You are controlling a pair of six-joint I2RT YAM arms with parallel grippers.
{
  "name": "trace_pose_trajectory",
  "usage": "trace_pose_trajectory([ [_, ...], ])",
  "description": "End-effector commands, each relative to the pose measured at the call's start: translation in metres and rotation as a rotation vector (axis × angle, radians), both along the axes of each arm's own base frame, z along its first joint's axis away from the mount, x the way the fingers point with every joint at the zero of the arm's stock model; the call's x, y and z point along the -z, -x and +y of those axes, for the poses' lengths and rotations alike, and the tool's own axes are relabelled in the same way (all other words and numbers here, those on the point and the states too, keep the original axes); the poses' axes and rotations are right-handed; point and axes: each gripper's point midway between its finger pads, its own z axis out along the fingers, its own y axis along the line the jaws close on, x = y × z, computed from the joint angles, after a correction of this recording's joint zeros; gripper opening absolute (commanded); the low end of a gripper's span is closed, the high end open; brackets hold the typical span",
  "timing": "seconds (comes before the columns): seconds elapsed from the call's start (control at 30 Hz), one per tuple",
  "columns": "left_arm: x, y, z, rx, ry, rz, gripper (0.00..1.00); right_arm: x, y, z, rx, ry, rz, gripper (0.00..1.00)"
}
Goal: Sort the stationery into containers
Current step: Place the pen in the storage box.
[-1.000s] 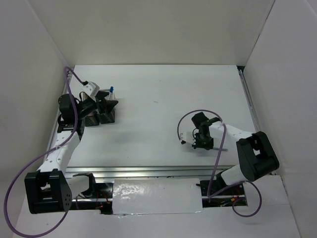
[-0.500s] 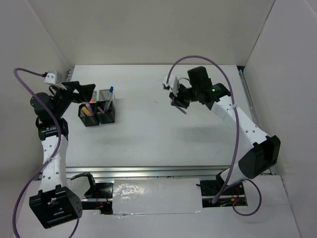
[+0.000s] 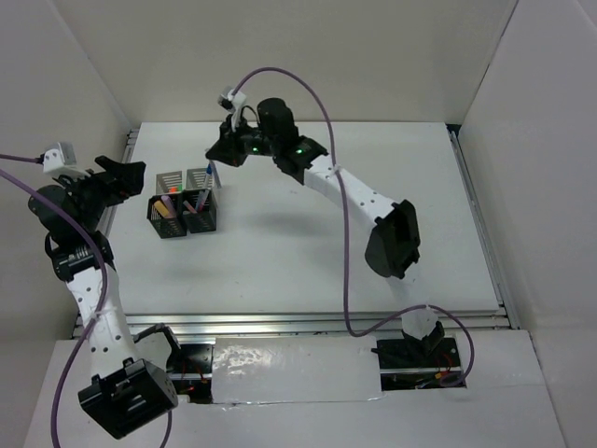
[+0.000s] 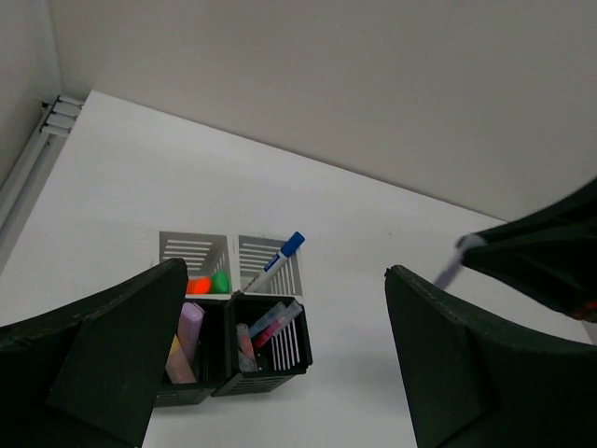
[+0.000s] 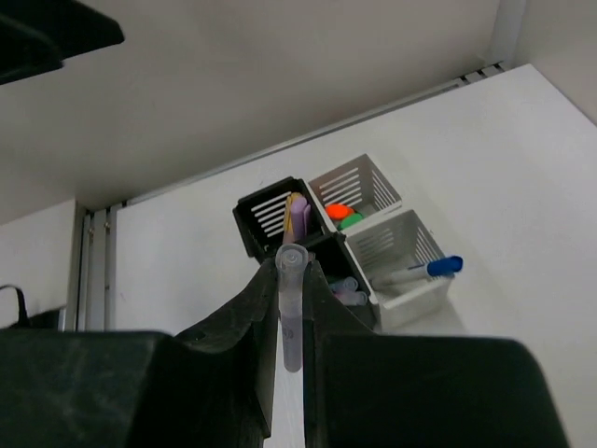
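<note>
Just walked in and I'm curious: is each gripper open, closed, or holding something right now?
Left gripper: open, holding nothing.
Right gripper: closed on a thin pale pen.

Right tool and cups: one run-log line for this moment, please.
right tool: shut on pale pen, raised near cups | left tool: open, empty, left of cups | cups: four, markers inside

text: none legible | labels: none | brands: none | numbers: none | signs: none
</note>
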Motion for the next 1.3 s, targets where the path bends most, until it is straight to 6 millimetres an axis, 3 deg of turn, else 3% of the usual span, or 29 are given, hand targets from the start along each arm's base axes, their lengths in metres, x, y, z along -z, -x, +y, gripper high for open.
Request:
trace_pose_trajectory([
  [0.0, -0.012, 0.002, -0.006, 0.053, 0.029, -0.016, 0.99, -0.055, -0.005, 0.032, 0.046, -0.202, -0.059, 0.00],
  [0.03, -0.014, 0.002, -0.002, 0.052, 0.035, -0.018, 0.99, -0.059, -0.005, 0.038, 0.044, -0.214, -0.074, 0.00],
  [0.07, -0.017, 0.002, -0.002, 0.066, 0.034, -0.019, 0.99, -0.045, -0.006, 0.047, 0.037, -0.204, -0.066, 0.00],
  [0.17, -0.020, 0.002, -0.002, 0.148, 0.018, 0.008, 0.99, -0.029, 0.004, 0.064, -0.009, -0.201, -0.077, 0.00],
  [0.23, -0.009, 0.001, 0.003, 0.171, 0.033, 0.062, 0.99, -0.018, 0.006, 0.070, -0.029, -0.194, -0.070, 0.00],
  [0.37, -0.011, 0.002, 0.012, 0.173, 0.015, 0.061, 0.99, 0.010, 0.007, 0.085, -0.024, -0.164, -0.071, 0.00],
  [0.47, -0.014, 0.004, 0.012, 0.184, -0.014, 0.052, 0.99, 0.018, 0.006, 0.095, -0.017, -0.155, -0.118, 0.00],
  [0.7, -0.009, 0.013, 0.014, 0.188, -0.039, 0.066, 0.99, 0.037, -0.002, 0.097, 0.000, -0.134, -0.131, 0.00],
  [1.0, 0.000, 0.014, 0.017, 0.205, -0.022, 0.086, 0.99, 0.070, -0.001, 0.107, -0.008, -0.092, -0.124, 0.00],
  [1.27, 0.005, 0.013, 0.021, 0.207, -0.013, 0.102, 0.99, 0.087, -0.007, 0.111, 0.014, -0.064, -0.155, 0.02],
])
